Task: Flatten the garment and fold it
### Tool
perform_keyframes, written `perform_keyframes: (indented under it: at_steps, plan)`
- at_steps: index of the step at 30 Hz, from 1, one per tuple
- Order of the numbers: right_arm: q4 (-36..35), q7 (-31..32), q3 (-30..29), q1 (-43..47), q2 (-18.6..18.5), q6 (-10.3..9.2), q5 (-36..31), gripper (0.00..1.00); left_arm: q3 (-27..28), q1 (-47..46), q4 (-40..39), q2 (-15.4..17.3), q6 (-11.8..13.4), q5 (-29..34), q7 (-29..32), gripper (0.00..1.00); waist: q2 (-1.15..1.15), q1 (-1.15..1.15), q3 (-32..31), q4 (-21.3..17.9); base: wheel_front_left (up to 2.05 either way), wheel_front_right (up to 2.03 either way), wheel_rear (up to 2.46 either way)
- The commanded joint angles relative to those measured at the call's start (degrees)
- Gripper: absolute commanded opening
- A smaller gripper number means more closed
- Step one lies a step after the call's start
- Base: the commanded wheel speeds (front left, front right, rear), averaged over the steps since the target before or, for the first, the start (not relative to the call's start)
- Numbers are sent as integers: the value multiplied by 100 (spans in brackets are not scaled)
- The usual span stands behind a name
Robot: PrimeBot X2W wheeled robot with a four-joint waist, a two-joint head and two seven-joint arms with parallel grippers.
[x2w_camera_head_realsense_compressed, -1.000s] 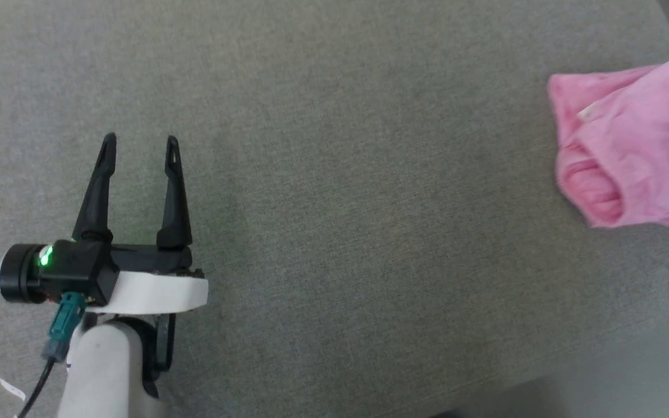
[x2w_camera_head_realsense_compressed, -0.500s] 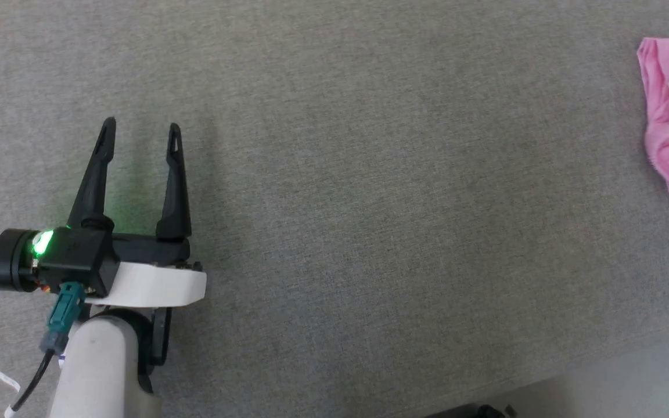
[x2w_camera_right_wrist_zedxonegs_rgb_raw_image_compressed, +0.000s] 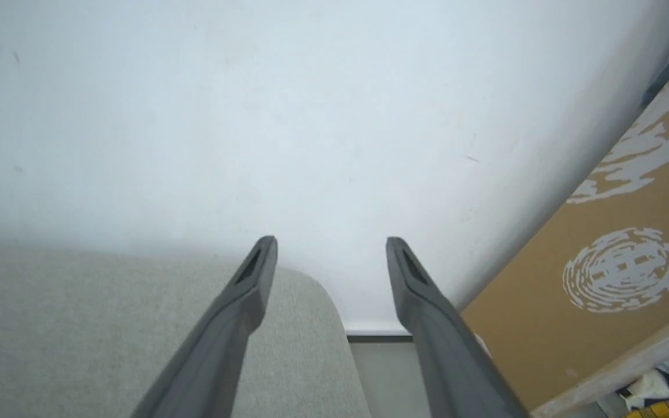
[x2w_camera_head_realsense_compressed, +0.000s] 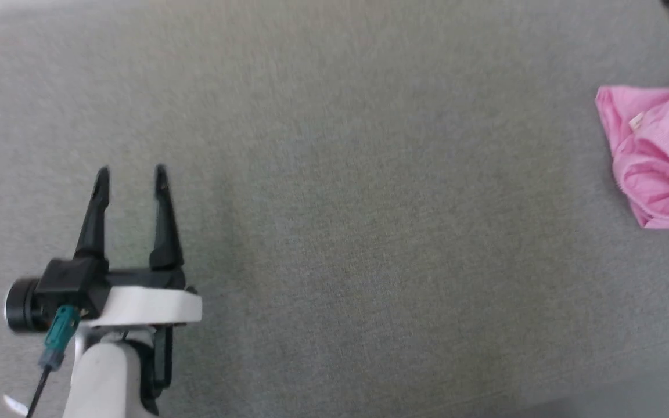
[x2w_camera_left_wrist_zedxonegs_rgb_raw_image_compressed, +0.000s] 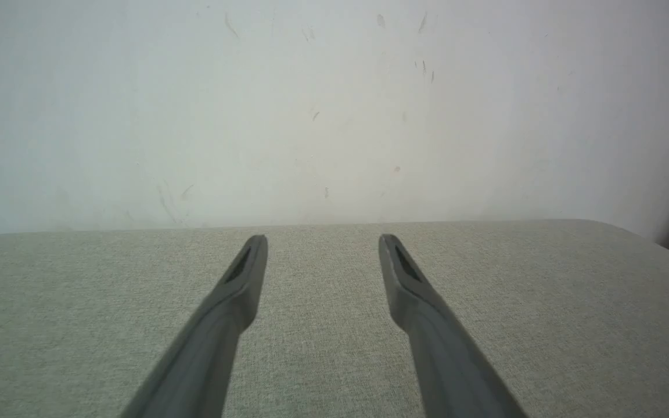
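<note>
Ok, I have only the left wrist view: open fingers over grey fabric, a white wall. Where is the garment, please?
Observer: In the head view the garment lies on the grey cushion at the picture's right edge, far from the left gripper.
Operator: Does the other arm hold it?
Observer: No. The right gripper is open and empty, pointing past the cushion's corner toward the wall.
Operator: Is it flat?
Observer: No, bunched, with a small white tag showing.

Soft, even light; left pincer (x2w_camera_head_realsense_compressed: 130, 173) motion-blurred in head view; shadows faint
</note>
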Motion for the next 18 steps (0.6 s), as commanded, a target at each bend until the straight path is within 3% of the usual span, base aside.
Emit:
perform_keyframes:
  at_steps: [1, 5, 11, 18]
  plan:
    - [-310, -101, -15, 151, 108, -12, 88, 100, 70, 105, 55, -22, 55, -86, -47, 100, 0, 1, -816, 145, 0, 0, 0]
    - [-1286, -246, -425, 724, 450, -12, 314, 100, 129, 302, 112, -85, 143, -209, -81, 100, 0, 1, -1249, 309, 0, 0, 0]
    - [-2835, -295, -1478, 2111, 1388, -12, 416, 100, 82, 409, 220, -135, 165, -285, -96, 100, 0, 1, -1673, 765, 0, 0, 0]
    - [-4317, -303, -2211, 3725, 2781, -12, -782, 100, -21, 376, 287, -174, 251, -215, -98, 100, 0, 1, -1914, 1233, 0, 0, 0]
